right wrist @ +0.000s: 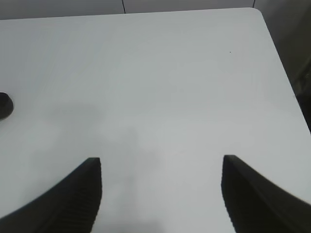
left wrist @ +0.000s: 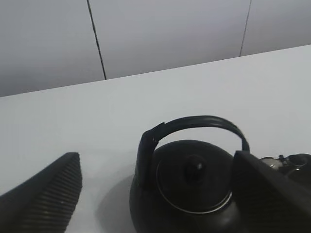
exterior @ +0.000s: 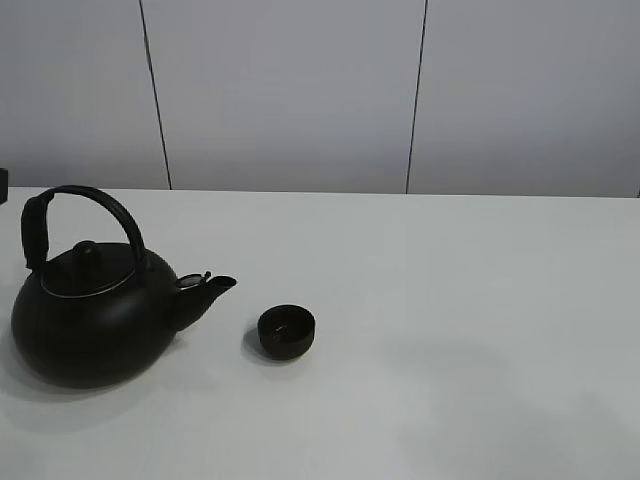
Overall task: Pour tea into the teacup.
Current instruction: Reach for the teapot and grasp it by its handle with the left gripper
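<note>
Holding left gripper (left wrist: 156, 160) wide open, empty, facing the kettle (exterior: 90, 320) and nearer it; spreading right gripper (right wrist: 161, 162) empty too; finding the teacup (exterior: 287, 331) sitting just beyond the kettle's spout.

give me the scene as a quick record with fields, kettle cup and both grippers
kettle: black, lid on, handle upright, standing on the white table, spout toward the teacup
teacup: small, black, upright, just off the spout, not touching the kettle
left gripper: open, empty, kettle ahead of it
right gripper: open, empty, over bare table
stage: kettle not yet gripped
</note>
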{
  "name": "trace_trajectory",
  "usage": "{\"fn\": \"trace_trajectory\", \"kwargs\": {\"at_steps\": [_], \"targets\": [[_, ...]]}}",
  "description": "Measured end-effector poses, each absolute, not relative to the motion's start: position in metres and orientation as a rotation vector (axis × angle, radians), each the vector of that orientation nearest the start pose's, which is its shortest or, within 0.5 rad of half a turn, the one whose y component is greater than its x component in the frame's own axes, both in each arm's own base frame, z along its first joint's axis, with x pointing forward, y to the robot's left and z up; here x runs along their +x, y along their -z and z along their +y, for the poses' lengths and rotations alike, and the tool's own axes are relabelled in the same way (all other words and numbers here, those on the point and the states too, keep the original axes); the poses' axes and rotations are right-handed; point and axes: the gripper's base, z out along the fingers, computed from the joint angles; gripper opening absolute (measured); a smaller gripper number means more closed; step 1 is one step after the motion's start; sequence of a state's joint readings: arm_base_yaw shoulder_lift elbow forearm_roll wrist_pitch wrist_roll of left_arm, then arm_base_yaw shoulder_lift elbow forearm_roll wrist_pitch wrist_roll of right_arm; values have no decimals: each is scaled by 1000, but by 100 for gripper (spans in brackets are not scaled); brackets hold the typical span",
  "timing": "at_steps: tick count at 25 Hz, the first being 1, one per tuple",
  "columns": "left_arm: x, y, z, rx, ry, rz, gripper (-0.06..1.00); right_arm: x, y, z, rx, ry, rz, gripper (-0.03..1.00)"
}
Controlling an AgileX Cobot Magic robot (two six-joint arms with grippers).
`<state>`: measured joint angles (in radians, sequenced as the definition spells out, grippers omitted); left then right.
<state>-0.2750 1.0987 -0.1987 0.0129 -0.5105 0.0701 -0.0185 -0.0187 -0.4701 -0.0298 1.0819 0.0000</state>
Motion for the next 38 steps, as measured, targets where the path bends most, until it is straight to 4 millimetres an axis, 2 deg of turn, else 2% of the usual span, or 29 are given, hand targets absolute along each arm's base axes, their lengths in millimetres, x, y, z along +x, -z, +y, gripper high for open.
{"fn": "trace_trajectory", "kwargs": {"at_steps": [6,12,18,38], "targets": [[192,-166,-43,275,106,1866,60,-5,-267,-2,21,47,2077,48],[207,-139,-45,262,108,1827,54,-5,-267,-2,21,47,2077,48],[215,-109,-46,268,102,1918,53,-5,-267,-2,21,47,2077,48],[232,-117,-40,306,156,1852,50,-5,-267,-2,21,46,2076,48]]}}
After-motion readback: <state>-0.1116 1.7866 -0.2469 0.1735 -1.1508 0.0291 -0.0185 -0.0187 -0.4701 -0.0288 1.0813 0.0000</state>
